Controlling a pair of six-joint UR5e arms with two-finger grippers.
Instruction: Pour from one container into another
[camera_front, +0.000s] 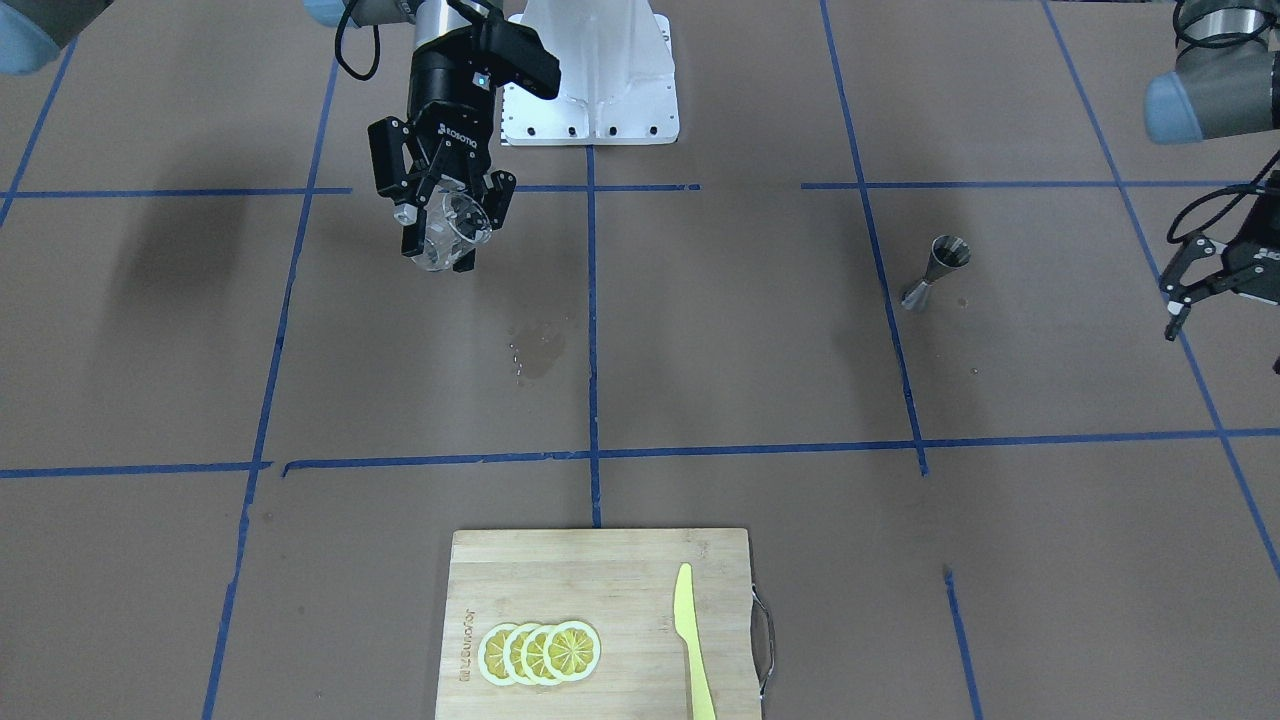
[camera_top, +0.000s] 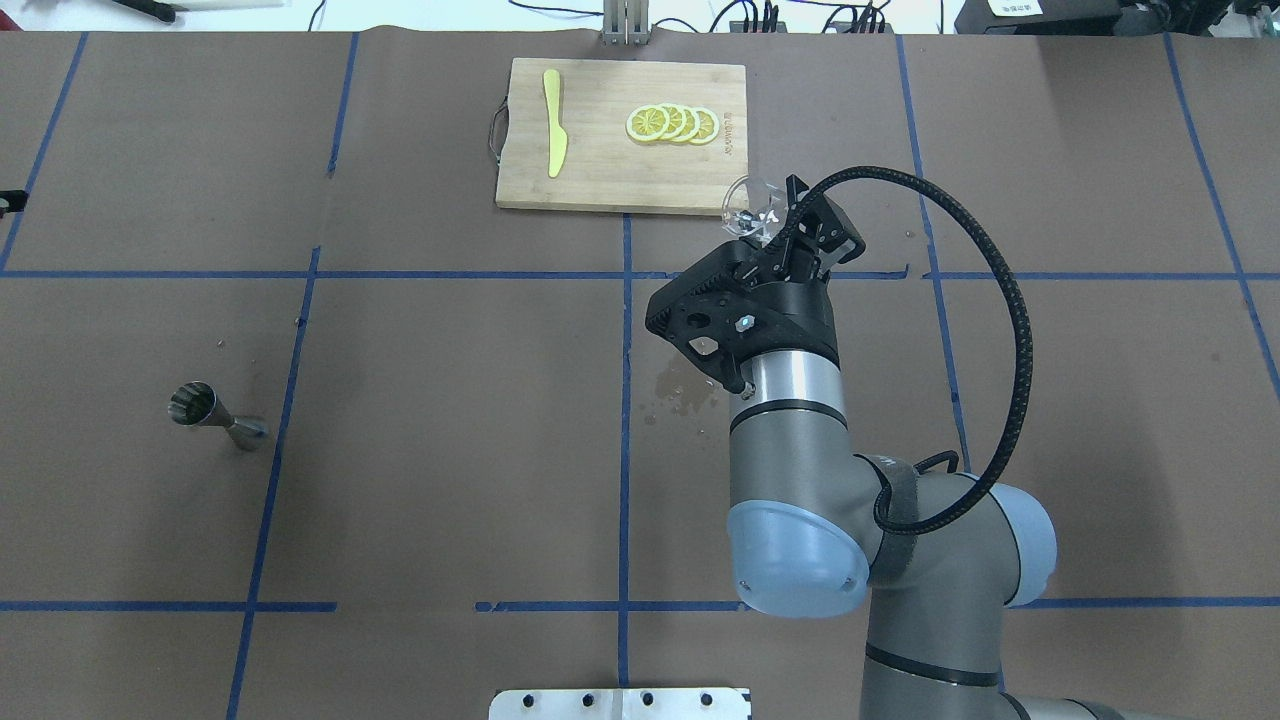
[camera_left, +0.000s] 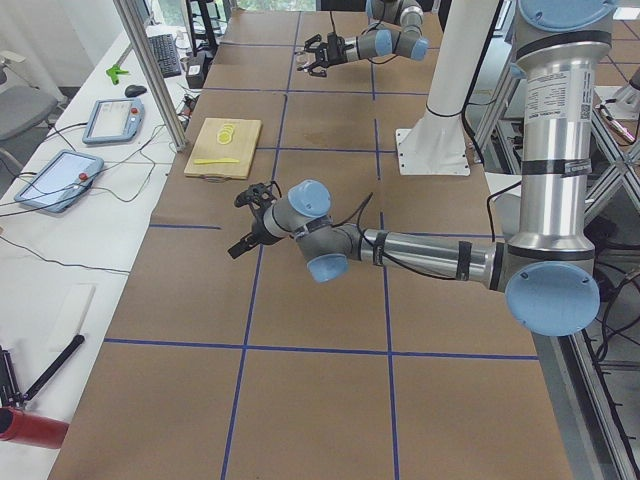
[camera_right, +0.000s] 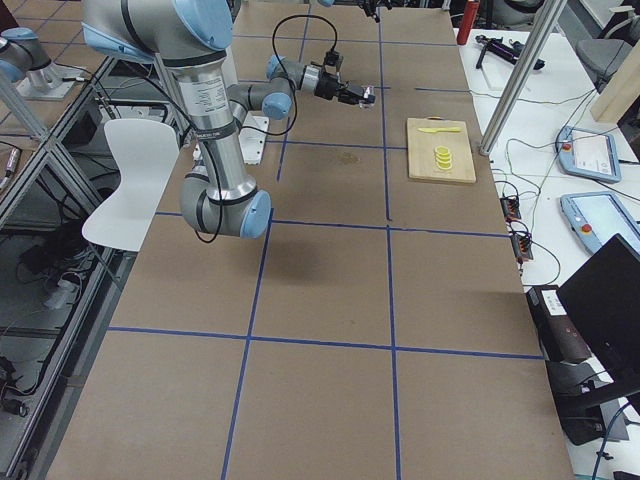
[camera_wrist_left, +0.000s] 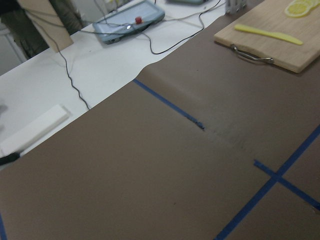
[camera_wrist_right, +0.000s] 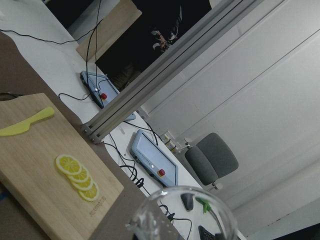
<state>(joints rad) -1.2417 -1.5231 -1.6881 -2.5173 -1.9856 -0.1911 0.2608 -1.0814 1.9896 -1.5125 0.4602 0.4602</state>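
Aloft: right fingers (camera_front: 498, 200) clamped on glass (camera_front: 458, 222), outline faint. At frame edge: left fingers (camera_front: 1175, 322) apart, partly cut off; jigger (camera_front: 935, 272) near them.

The right arm (camera_top: 790, 470) reaches forward toward the cutting board (camera_top: 600, 170), with its gripper (camera_front: 440, 240) closed on a clear glass (camera_front: 455, 225) and raised above the table (camera_front: 760, 360). The left arm (camera_left: 420, 250) is raised above the table, well apart from the board. Its gripper (camera_left: 240, 223) has its fingers spread and holds nothing.
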